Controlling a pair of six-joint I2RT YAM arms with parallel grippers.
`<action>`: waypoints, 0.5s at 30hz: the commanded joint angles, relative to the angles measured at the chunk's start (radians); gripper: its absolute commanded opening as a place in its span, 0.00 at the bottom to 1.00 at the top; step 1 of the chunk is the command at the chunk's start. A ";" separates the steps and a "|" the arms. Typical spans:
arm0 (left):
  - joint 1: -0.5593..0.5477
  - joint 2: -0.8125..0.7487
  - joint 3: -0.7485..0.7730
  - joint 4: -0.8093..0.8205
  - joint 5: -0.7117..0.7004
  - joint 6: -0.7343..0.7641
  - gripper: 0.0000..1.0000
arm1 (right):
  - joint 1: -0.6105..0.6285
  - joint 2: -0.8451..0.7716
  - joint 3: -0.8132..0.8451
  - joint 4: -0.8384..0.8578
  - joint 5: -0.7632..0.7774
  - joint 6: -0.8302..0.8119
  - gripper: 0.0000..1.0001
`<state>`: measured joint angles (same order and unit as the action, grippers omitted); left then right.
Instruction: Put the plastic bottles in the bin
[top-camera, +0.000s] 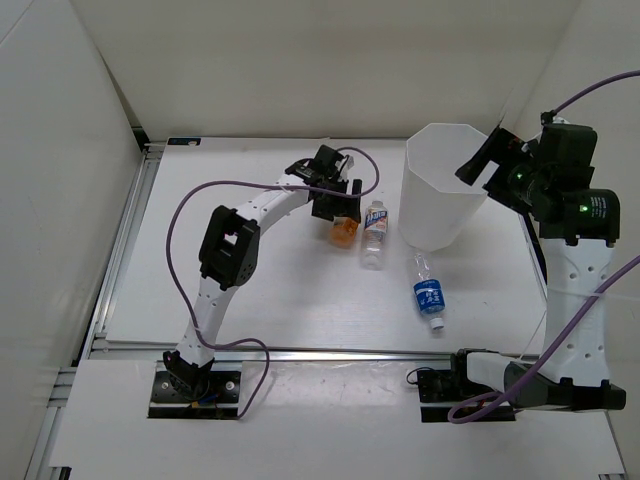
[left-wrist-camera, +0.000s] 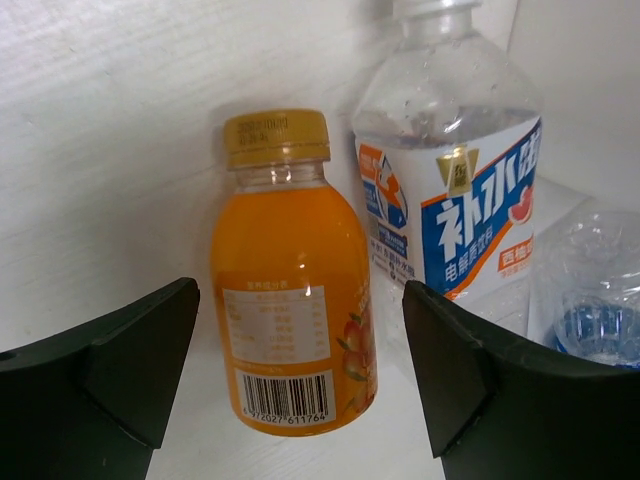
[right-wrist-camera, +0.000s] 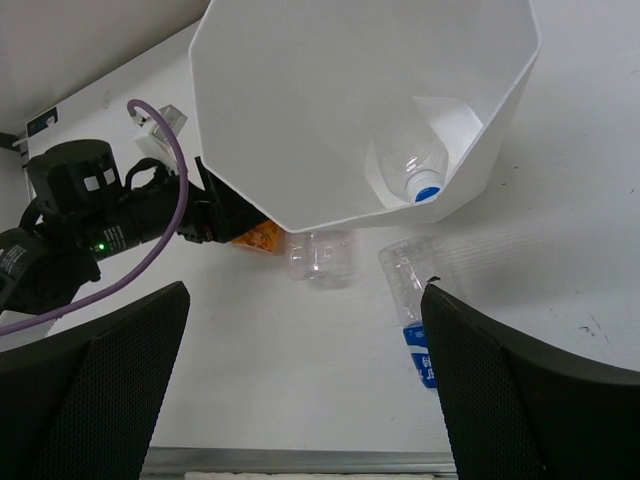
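Item one, your left end effector (left-wrist-camera: 300, 335): its fingers stood apart, one on each side of the orange bottle (left-wrist-camera: 290, 300), with a gap visible on both sides and no contact, so it was open and gripping nothing. Item two, the orange bottle: it lay on the surface (top-camera: 280, 300) left of the bin (top-camera: 440, 195), yellow cap pointing away from the wrist camera and barcode end nearest it. Item three, the clear bottle with the white-and-orange label (left-wrist-camera: 450, 200): it lay just beside the orange one, on its right in your left wrist view. Item four, the clear bottle with the blue label (top-camera: 428, 293): it lay on the surface in front of the bin, apart from the other two. Item five, the plain clear bottle (right-wrist-camera: 415, 172): it was already inside the bin, resting at the bottom with its cap showing. Item six, your right end effector (right-wrist-camera: 300, 385): it hung above the bin's open mouth with its fingers spread wide and nothing between them.
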<state>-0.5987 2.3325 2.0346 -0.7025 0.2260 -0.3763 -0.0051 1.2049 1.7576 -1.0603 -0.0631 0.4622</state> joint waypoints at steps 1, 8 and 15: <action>-0.001 -0.009 -0.033 0.029 0.078 -0.018 0.93 | 0.001 -0.031 -0.007 0.010 0.025 -0.013 1.00; 0.019 0.001 -0.128 0.058 0.167 -0.049 0.78 | 0.001 -0.041 -0.026 0.010 0.046 -0.013 1.00; 0.065 -0.047 -0.050 0.058 0.155 -0.079 0.32 | 0.001 -0.041 -0.026 0.010 0.046 -0.003 1.00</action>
<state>-0.5659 2.3360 1.9217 -0.6712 0.3656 -0.4362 -0.0051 1.1797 1.7363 -1.0611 -0.0284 0.4633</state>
